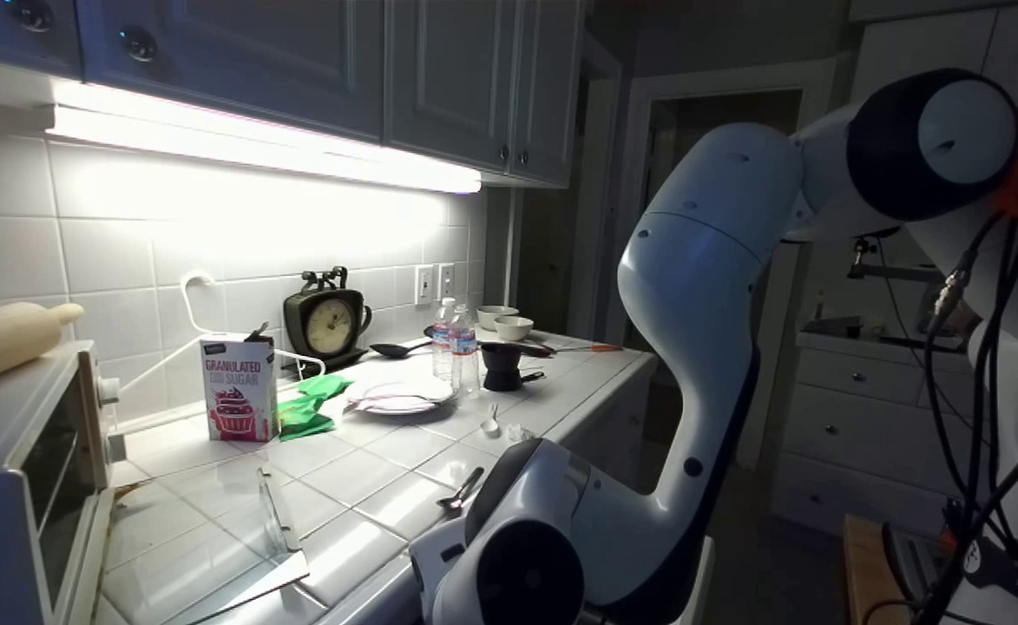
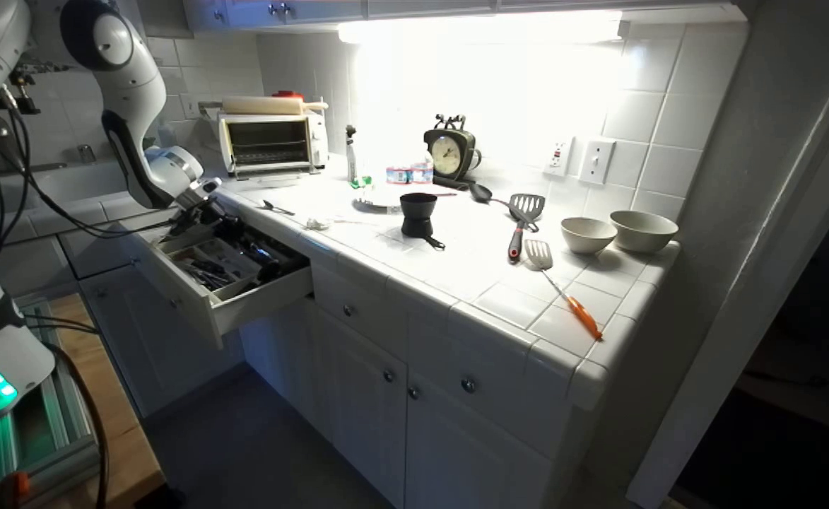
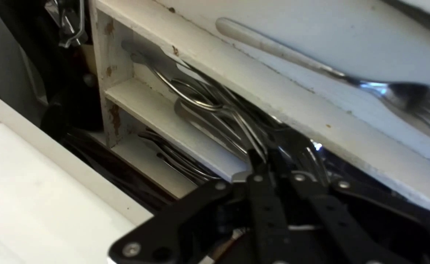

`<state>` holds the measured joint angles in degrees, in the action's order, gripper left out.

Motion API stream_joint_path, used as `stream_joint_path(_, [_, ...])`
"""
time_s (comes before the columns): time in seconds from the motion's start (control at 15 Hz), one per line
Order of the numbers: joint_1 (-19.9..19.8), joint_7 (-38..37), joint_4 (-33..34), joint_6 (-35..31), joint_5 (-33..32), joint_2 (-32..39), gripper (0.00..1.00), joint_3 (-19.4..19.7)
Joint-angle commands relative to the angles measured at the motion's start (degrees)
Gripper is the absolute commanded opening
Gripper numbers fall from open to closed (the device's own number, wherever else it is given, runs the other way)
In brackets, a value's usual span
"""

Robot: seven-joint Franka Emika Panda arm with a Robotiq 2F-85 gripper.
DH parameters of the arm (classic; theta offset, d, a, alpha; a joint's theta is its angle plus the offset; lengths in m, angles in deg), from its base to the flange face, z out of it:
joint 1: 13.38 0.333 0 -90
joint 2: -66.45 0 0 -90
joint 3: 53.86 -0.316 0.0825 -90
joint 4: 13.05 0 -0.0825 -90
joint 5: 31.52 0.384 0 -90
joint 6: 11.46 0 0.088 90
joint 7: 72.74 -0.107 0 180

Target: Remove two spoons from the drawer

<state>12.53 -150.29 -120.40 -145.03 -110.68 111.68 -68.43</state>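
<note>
White dividers (image 3: 200, 47) in your wrist view keep cutlery (image 3: 207, 126) lengthwise, presumably sorted by kind. Your end effector (image 3: 268, 162), toward five o'clock, is clenched; whether it pinches a piece, you cannot tell. In an exterior view, the drawer (image 2: 264, 300) stands pulled out at nine, likely for reach, your arm (image 2: 135, 85) angled down over it. In an exterior view, a spoon-like utensil (image 1: 465, 491) lies on the surface (image 1: 404, 447) toward six, perhaps one spoon already removed; the arm's wrist (image 1: 526, 564) bends low beside it.
</note>
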Motion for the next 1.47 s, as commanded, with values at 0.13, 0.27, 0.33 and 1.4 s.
stream_joint_path(0.13, [0.24, 10.12, -2.44, 4.22, 4.78, -4.41, 0.02, -2.02])
stream_joint_path(0.27, [0.28, 13.09, -2.82, 4.82, 5.62, -5.49, 0.02, -2.45])
stream_joint_path(0.33, [0.51, 14.21, -2.81, 5.32, 6.02, -5.83, 0.02, -2.48])
stream_joint_path(1.4, [0.39, 34.28, -11.16, 4.90, 16.42, -16.68, 0.02, -4.16])
